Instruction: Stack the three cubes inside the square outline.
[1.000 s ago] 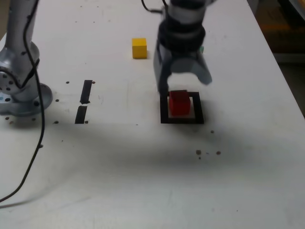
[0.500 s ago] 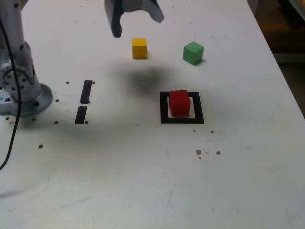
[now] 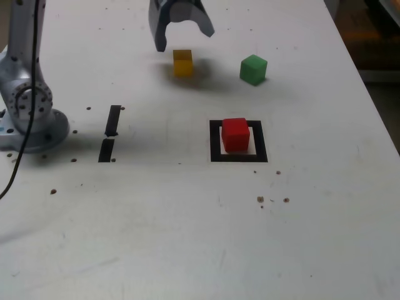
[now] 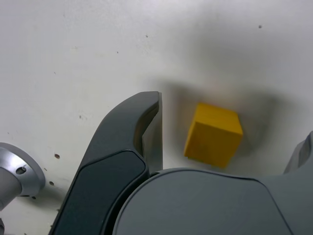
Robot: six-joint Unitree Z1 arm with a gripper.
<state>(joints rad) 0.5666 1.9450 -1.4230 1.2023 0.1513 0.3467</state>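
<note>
From where I stand, the next move looks to be a pick of the yellow cube (image 3: 182,64), which sits on the bench (image 3: 150,206) a little left of centre in the upper part of the exterior view. The hand (image 3: 185,42) hangs over that spot at the top edge of the frame, its fingers spread wide with nothing between them. In that view the cube shows just below the gap between the fingertips, slightly nearer the left one; the wrist view has it in the space between the two fingers, touching neither. How much height remains I can't tell.

There is only one arm to choose from, and I'd judge it needs mostly a descent, with perhaps a small shift sideways. The cube has no long axis, so what counts is how its sides face: in the wrist view they look somewhat turned from the fingers' line, and a slight twist might help a flat grip.

The red cube (image 3: 235,135) lies inside the square outline (image 3: 239,158), right of centre; the green cube (image 3: 253,69), upper right, waits apart.
</note>
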